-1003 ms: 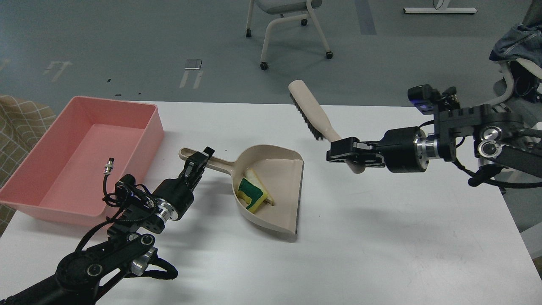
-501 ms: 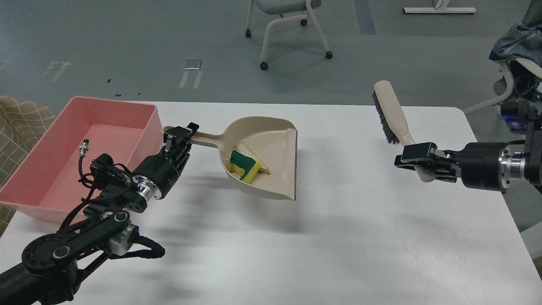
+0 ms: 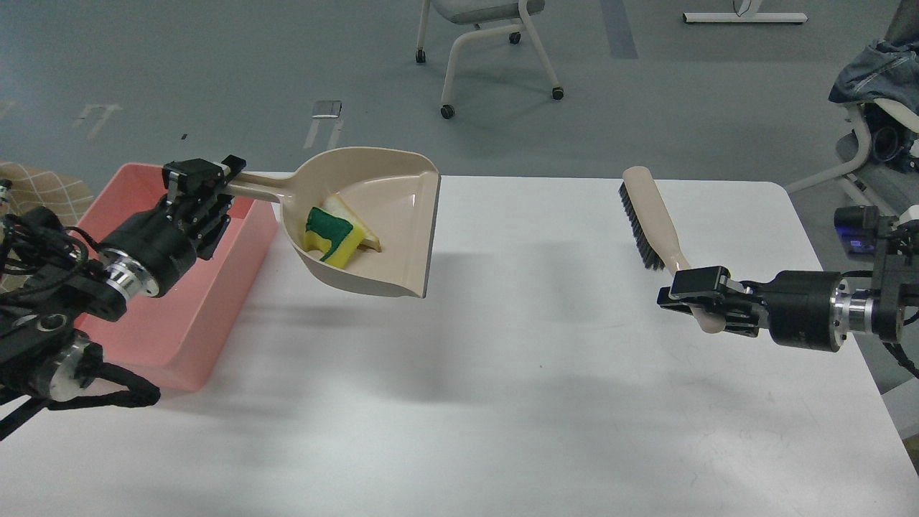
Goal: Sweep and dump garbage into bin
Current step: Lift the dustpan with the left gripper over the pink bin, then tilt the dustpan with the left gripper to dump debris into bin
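Note:
My left gripper [image 3: 204, 188] is shut on the handle of the beige dustpan [image 3: 391, 219] and holds it raised above the white table [image 3: 546, 402]. In the pan lie the garbage pieces: a yellow sponge-like piece with a green top [image 3: 329, 240] and a thin whitish slice [image 3: 352, 224] behind it. The pink bin [image 3: 183, 337] stands at the left, partly hidden by my left arm; the pan hangs just right of its rim. My right gripper [image 3: 695, 298] is shut on the handle of a beige brush with black bristles [image 3: 646, 215], held above the table's right side.
A wheeled chair [image 3: 488, 43] stands on the floor beyond the table. Another chair with cloth on it [image 3: 872, 72] is at the far right. A chequered fabric [image 3: 36, 190] shows at the left edge behind the bin.
My left arm lifted the dustpan off the table and carried it up and left toward the bin. My right arm pulled the brush away to the right and lowered it slightly.

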You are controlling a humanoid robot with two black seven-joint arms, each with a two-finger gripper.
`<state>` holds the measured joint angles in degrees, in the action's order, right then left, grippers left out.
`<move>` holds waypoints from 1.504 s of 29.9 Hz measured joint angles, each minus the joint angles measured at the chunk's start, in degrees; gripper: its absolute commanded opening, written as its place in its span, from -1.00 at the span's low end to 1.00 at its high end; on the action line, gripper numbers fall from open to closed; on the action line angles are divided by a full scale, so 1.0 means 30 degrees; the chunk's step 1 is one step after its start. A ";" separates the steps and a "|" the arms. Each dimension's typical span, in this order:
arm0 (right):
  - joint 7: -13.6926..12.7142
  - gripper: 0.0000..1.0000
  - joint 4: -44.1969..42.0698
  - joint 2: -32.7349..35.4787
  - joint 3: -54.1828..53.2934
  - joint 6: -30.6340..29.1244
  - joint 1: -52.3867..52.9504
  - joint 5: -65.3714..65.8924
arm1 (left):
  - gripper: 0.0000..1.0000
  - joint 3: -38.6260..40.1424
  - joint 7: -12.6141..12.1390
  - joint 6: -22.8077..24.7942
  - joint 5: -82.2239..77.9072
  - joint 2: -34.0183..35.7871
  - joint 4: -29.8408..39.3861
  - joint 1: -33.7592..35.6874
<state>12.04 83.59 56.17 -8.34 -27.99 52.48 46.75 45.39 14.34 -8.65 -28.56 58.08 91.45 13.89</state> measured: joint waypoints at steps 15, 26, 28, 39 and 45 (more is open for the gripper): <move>0.0001 -1.00 0.0085 -0.0073 -0.0249 -0.0002 -0.0237 0.0002 | -1.00 0.0178 0.1718 0.6399 0.4061 0.5708 -0.5760 -0.0295; -0.0028 -1.00 0.0036 -0.0323 -0.0552 -0.0002 -0.0266 0.0002 | -1.00 0.0091 0.3454 0.8768 0.2606 0.5737 -1.0710 -0.0294; -0.0029 -1.00 0.0043 -0.0324 -0.0556 -0.0002 -0.0267 0.0001 | -1.00 0.0060 0.4008 0.8750 0.1755 0.5714 -1.0936 -0.0293; -0.0061 -1.00 0.0089 -0.0383 -0.0647 -0.0003 -0.0293 -0.0025 | -1.00 0.0104 0.4554 0.5280 -0.4957 0.5596 -1.1415 -0.0184; -0.0061 -1.00 0.0088 -0.0389 -0.0648 -0.0009 -0.0296 -0.0028 | -1.00 -0.0020 0.4560 0.2821 -0.7081 0.5591 -1.1414 -0.0106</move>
<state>11.86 83.85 55.01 -10.29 -28.02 51.59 46.67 45.33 28.02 -0.19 -49.80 74.86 57.21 13.57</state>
